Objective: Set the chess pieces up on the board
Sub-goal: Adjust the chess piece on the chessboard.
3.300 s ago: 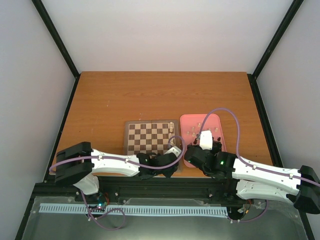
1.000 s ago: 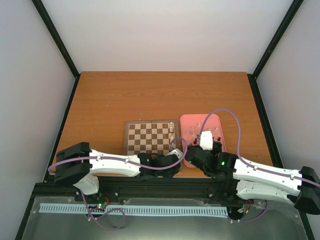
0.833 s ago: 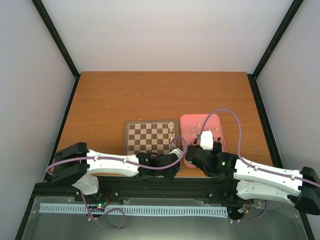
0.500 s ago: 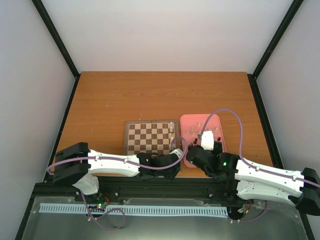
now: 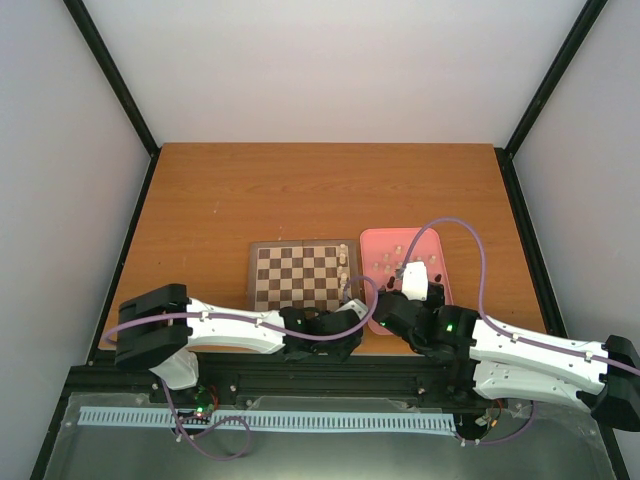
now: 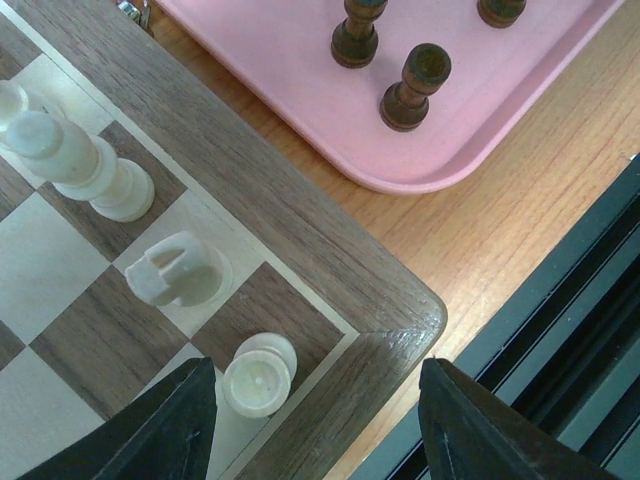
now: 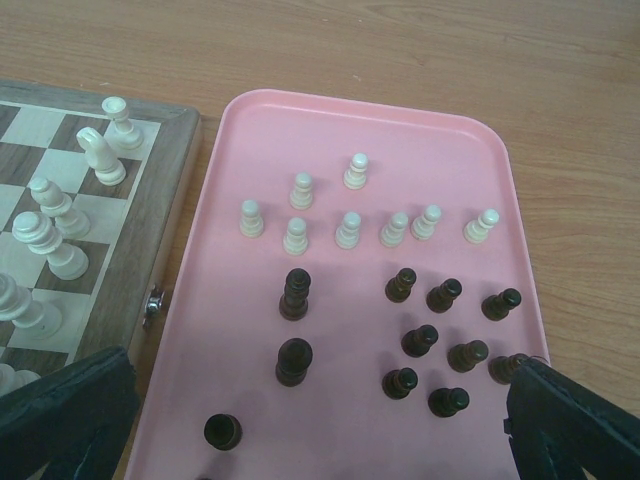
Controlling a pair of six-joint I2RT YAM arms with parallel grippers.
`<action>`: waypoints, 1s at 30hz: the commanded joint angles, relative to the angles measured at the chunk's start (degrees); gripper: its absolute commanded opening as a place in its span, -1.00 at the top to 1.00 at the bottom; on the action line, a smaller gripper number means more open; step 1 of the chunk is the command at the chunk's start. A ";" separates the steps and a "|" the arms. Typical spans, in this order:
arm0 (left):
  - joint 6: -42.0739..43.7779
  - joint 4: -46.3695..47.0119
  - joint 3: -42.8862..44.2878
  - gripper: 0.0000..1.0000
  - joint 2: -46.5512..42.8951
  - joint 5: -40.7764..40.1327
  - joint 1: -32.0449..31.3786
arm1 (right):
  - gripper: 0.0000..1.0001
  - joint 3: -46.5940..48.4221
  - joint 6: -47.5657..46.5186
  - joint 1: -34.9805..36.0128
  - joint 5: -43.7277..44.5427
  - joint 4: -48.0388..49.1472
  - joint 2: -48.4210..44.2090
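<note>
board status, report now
Left tool open beside cream corner piece on board. Right tool open above tray; cream pawns, dark pieces unplaced. No obstruction seen.

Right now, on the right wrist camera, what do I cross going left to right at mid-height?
Cream pieces standing on the board → small metal clasp on the board's edge → pink tray, holding cream pawns and dark pieces → wooden table.

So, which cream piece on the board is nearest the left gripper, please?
The round-topped one at the board's corner, right by the left gripper; the knight and others stand farther in.
</note>
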 commanded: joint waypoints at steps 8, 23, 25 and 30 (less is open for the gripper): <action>-0.07 2.57 1.22 -0.16 1.41 0.39 -0.89 | -1.00 -0.47 0.69 0.01 1.54 1.22 -0.13; 0.07 3.46 1.61 -0.16 1.97 1.22 -0.89 | -1.00 -0.47 0.52 0.01 1.29 1.39 -0.01; 0.17 3.63 1.65 -0.17 1.94 1.44 -0.89 | -1.00 -0.47 0.47 0.01 1.29 1.39 -0.01; 0.37 3.82 1.96 -0.16 2.20 1.58 -0.89 | -1.00 -0.47 0.52 0.01 1.28 1.39 -0.10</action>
